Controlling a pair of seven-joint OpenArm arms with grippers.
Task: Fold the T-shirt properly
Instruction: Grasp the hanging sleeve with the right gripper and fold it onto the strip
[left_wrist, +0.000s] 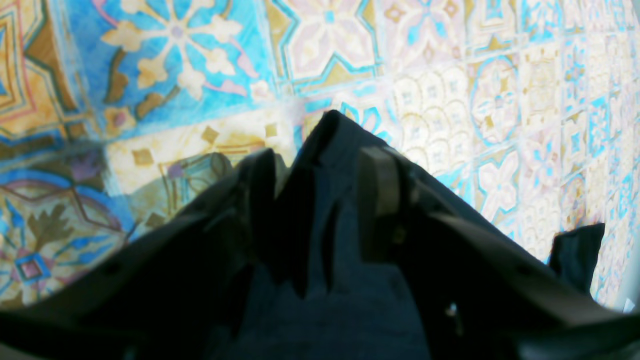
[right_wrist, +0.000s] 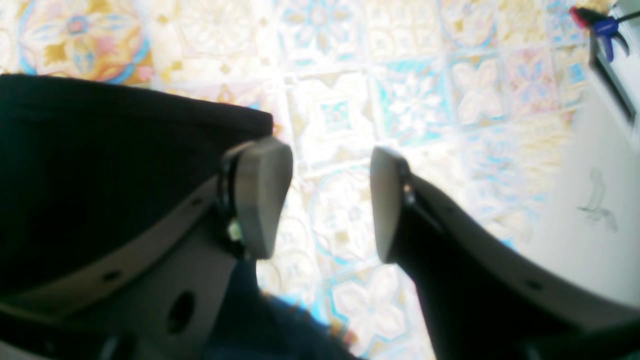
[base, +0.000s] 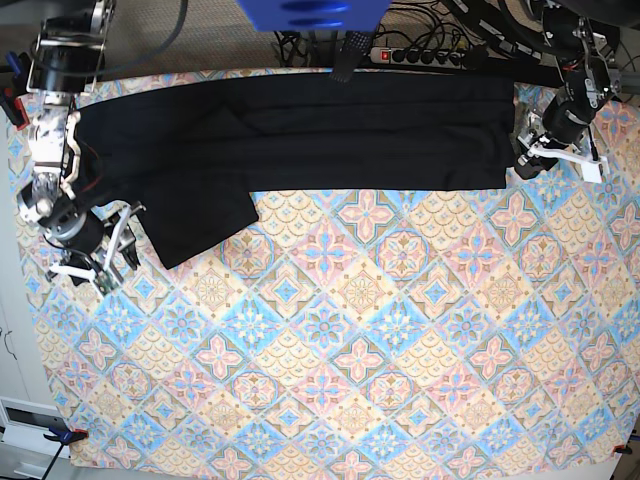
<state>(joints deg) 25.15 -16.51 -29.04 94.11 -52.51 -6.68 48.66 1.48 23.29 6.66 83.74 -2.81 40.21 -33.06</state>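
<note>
The black T-shirt lies in a long band across the far side of the table, with one flap hanging toward the near left. My left gripper is at the shirt's right end. In the left wrist view it is part open over a peak of black cloth on the patterned cover. My right gripper is at the shirt's left end beside the flap. In the right wrist view it is open and empty over the cover, with the cloth's edge just left of one pad.
A patterned tile cover spreads over the whole table. A power strip and cables lie behind the far edge. A blue clamp sits at the table edge near a white surface. Another clamp holds the near left corner.
</note>
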